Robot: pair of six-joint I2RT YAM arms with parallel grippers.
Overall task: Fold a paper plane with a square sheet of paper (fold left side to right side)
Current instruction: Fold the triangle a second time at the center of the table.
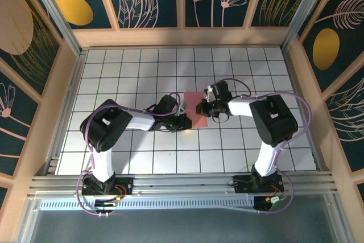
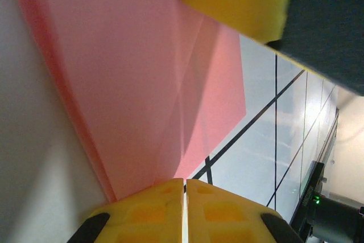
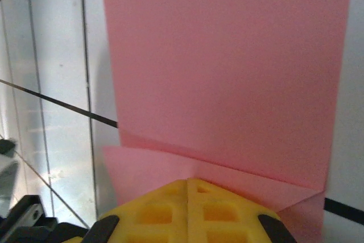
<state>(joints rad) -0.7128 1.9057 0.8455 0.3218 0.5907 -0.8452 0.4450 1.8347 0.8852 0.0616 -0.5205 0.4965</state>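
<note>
Where folded, thin salmon-pink paper (image 3: 227, 72) shows crisp diagonal crease, matte surface.

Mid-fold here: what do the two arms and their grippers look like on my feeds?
The left arm and right arm share white links between bulky black joints, with thin purple cables looping alongside. The left gripper and right gripper have bright yellow fingers moulded with square recesses.
</note>
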